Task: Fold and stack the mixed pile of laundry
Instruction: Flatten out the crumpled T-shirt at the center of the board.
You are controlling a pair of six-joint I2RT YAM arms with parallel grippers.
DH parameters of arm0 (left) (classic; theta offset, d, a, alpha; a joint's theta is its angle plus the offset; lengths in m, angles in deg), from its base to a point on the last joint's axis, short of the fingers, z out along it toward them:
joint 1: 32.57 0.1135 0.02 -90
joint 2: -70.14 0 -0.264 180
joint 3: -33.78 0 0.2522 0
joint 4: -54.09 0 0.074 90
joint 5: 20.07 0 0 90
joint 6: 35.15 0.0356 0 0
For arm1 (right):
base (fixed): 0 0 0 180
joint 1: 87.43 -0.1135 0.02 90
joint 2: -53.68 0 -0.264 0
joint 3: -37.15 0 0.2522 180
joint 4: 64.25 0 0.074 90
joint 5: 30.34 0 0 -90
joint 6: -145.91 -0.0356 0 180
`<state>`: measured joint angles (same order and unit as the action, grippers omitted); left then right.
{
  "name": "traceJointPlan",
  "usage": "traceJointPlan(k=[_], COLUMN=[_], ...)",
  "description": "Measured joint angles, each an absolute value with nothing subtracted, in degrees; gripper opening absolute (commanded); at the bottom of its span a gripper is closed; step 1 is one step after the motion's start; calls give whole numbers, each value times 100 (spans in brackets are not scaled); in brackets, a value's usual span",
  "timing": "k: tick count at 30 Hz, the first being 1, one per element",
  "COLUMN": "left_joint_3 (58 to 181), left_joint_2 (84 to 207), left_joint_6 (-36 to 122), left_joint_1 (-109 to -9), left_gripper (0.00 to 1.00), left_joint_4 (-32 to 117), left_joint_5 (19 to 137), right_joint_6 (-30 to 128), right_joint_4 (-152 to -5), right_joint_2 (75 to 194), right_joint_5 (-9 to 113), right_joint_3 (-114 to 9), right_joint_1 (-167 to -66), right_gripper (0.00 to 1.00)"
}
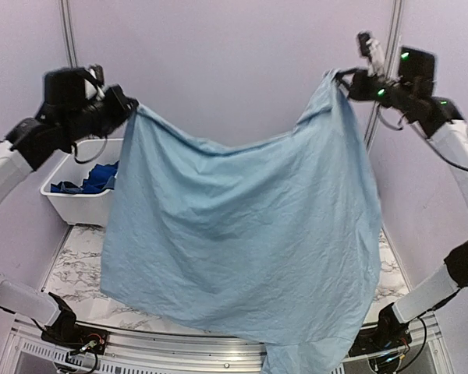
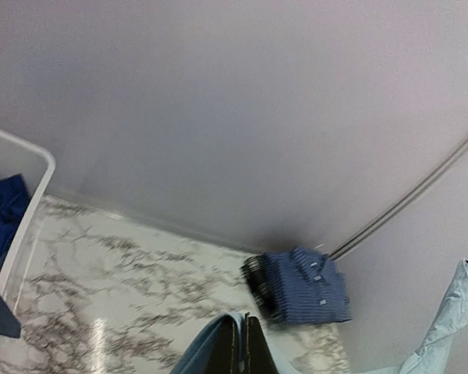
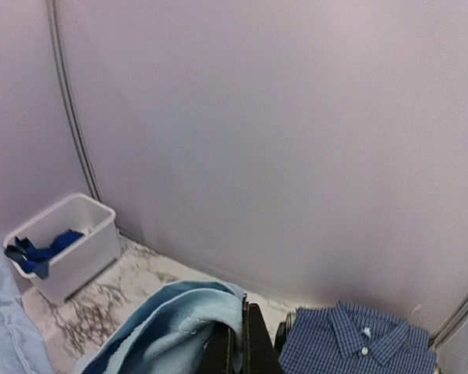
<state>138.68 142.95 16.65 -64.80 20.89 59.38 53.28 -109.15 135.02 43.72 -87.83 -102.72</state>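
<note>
The light blue T-shirt (image 1: 242,234) hangs spread wide in the air, its lower edge draping past the table's near edge. My left gripper (image 1: 129,107) is shut on its upper left corner and my right gripper (image 1: 345,79) is shut on its upper right corner. The left wrist view shows the closed left gripper (image 2: 244,323) pinching blue cloth (image 2: 203,349). In the right wrist view the right gripper (image 3: 244,315) clamps a bunched fold (image 3: 168,327). A folded navy check shirt (image 2: 310,288) lies on a black-and-white plaid piece (image 2: 255,279) at the table's back right. In the top view the T-shirt hides both.
A white plastic bin (image 1: 78,204) stands at the back left of the marble table (image 1: 74,273), holding a royal blue garment (image 1: 93,178). Pale walls close in the back and both sides, with a metal post (image 1: 382,86) near my right arm.
</note>
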Motion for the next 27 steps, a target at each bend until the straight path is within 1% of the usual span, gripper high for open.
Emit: traceJointPlan(k=[1,2,3,4,5,6,7,8,9,10,12,15,18,20,24,27], left_joint_3=[13581,13378,13177,13033,12950,12932,12950,13011,13173,13286,13597,13835,13868,13811,13562,13461], left_joint_2=[14442,14601,14816,15067,15342,15648,15954,16204,16551,16757,17100,17108,16927,16816,16807,17115], left_joint_6=[1676,1681,1694,1711,1740,1735,1726,1724,1722,1746,1829,2028,2236,2411,2734,2887], left_joint_1=[-6469,-6445,-6401,-6345,-6266,-6159,-6028,-5912,-5752,-5680,-5514,-5529,-5656,-5772,-6124,-6408], left_gripper=[0,5,18,32,47,68,88,97,99,99,99,99,99,99,99,99], left_joint_4=[2082,2069,2069,2058,2023,1951,1872,1763,1568,1472,1258,1140,1151,1157,1157,1151], left_joint_5=[5788,5672,5530,5405,5291,5195,5123,5051,4968,4922,4856,4859,5093,5331,5825,6216], right_joint_6=[5400,5474,5531,5630,5662,5704,5730,5748,5759,5745,5739,5717,5643,5527,5291,5181], right_joint_4=[-10764,-10683,-10653,-10648,-10637,-10725,-10812,-10954,-11064,-11138,-11225,-11400,-11531,-11459,-11359,-11324], right_joint_2=[13701,13979,14256,14685,15124,15583,15966,16427,16814,17087,17251,17083,16704,16206,15203,14941], right_joint_5=[4427,4486,4538,4632,4711,4809,4894,5023,5141,5255,5423,5530,5358,5063,4575,4392], right_joint_3=[-8341,-7989,-7808,-7721,-7740,-7889,-8077,-8394,-8700,-8927,-9041,-9049,-8931,-8385,-6890,-6013], right_joint_1=[-10272,-10268,-10265,-10261,-10261,-10259,-10261,-10261,-10261,-10259,-10257,-10254,-10254,-10257,-10272,-10298], right_gripper=[0,8,23,35,50,58,65,75,87,96,96,86,79,78,75,73])
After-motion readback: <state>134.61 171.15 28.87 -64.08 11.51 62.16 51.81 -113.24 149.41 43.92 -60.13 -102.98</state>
